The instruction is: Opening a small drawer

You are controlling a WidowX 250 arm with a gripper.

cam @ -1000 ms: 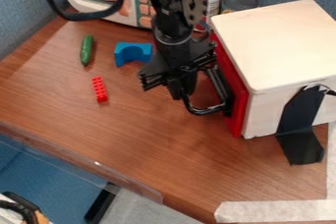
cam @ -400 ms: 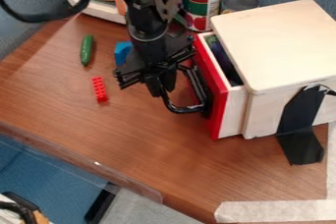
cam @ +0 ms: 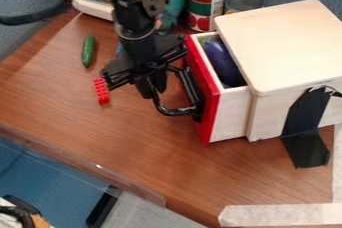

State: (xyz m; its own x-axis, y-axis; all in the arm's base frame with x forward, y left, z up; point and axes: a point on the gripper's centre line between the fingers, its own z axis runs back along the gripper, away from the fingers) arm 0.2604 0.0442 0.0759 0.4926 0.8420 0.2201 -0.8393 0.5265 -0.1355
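Your black WidowX gripper (cam: 151, 86) hung beside a pale wooden cabinet (cam: 287, 47) whose small drawer (cam: 230, 114) stood partway out on its left, the red front panel (cam: 211, 103) clear of the body and the black loop handle (cam: 176, 112) right at your gripper's tip. Opening was the step in hand, by all appearances, and well advanced: the gap bared a purple toy eggplant (cam: 222, 62) lying inside. Your next move called for a little more pull, straight out along the drawer's line, if a wider opening was wanted, or else an easing clear of the handle without nudging the panel back.

The cabinet ran past the right edge of the frame, and its top hid the drawer's rear, leaving the remaining travel uncertain. You could not tell from this angle whether the gripper was open or closed, or whether it held the handle or merely hooked it. A green item (cam: 208, 38) at the drawer's far end was too obscured to name, as was a sliver of blue (cam: 118, 48) beside your arm (cam: 139, 42).
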